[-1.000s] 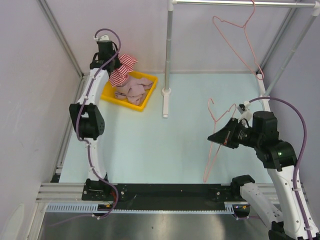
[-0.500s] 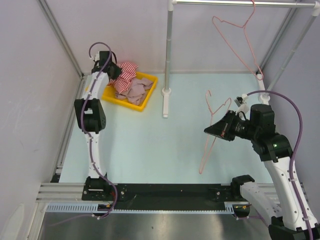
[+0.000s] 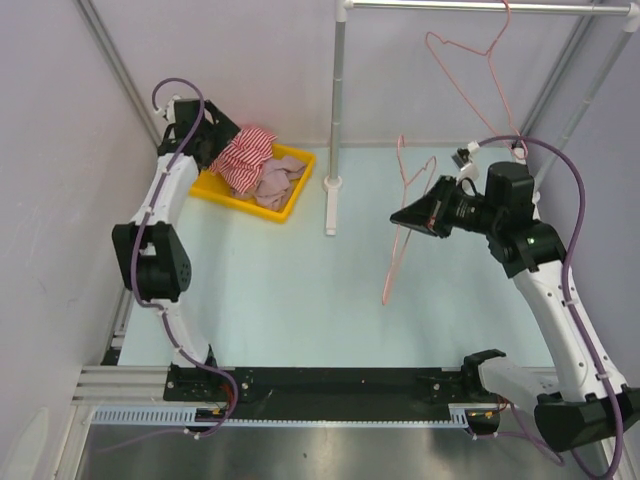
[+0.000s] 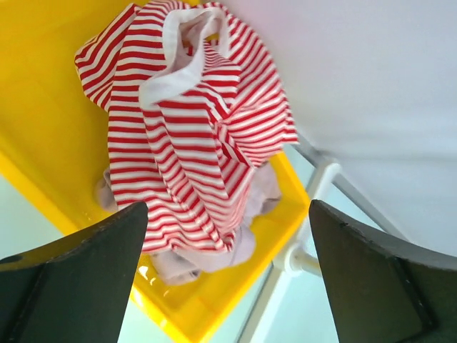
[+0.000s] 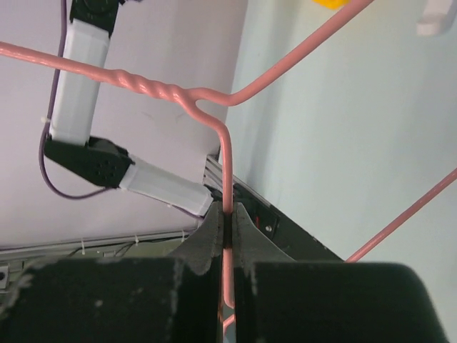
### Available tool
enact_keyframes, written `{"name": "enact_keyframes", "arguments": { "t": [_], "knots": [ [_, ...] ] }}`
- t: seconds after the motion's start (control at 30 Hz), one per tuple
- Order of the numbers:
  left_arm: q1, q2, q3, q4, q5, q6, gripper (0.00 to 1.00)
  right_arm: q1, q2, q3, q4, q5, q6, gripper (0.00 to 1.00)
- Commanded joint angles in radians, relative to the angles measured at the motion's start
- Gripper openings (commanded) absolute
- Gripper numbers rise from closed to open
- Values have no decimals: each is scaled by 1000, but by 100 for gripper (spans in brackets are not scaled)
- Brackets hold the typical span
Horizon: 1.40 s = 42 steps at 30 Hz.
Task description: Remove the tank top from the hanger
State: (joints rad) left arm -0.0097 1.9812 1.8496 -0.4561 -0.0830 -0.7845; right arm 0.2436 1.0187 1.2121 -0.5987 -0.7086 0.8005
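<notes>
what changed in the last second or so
The left gripper let go of the red-and-white striped tank top, which now lies in the yellow plastic bin, and drew back leftward, open. The right gripper, shut on the pink wire hanger, carried it outward and left, toward the white metal rack pole. Bin and pole stayed put.

White arm links (image 3: 163, 185), black joints (image 3: 150, 272), purple cables (image 3: 577, 215), black-fingered right hand (image 5: 227, 218).
</notes>
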Motion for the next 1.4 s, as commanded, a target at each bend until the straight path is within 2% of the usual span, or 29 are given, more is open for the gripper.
{"name": "enact_keyframes", "arguments": {
  "t": [0.0,0.2,0.3,0.4,0.6,0.73,0.87,1.03,1.2,1.37],
  "knots": [
    [1,-182,-142,45,23,27,99,5,96,112,135,-26,14,0],
    [-94,-507,-490,146,109,82,100,0,270,306,246,-45,66,0],
    [-199,-669,-717,189,155,86,99,-7,377,441,290,-49,104,0],
    [-375,-806,-823,185,129,140,100,-15,477,569,349,-72,169,0],
    [-577,-1082,-989,148,103,179,96,-23,659,757,513,-112,353,0],
    [-688,-1208,-1107,206,187,205,95,-12,759,848,620,-98,448,0],
    [-794,-1280,-1204,293,230,202,95,8,860,961,625,-40,493,0],
    [-907,-1288,-1280,342,230,191,94,29,997,1125,605,11,523,0],
    [-1002,-1251,-1297,382,197,186,93,34,1041,1156,620,52,554,0],
    [-1029,-1228,-1294,389,178,192,93,31,1069,1159,605,100,578,0]
  ]
}}
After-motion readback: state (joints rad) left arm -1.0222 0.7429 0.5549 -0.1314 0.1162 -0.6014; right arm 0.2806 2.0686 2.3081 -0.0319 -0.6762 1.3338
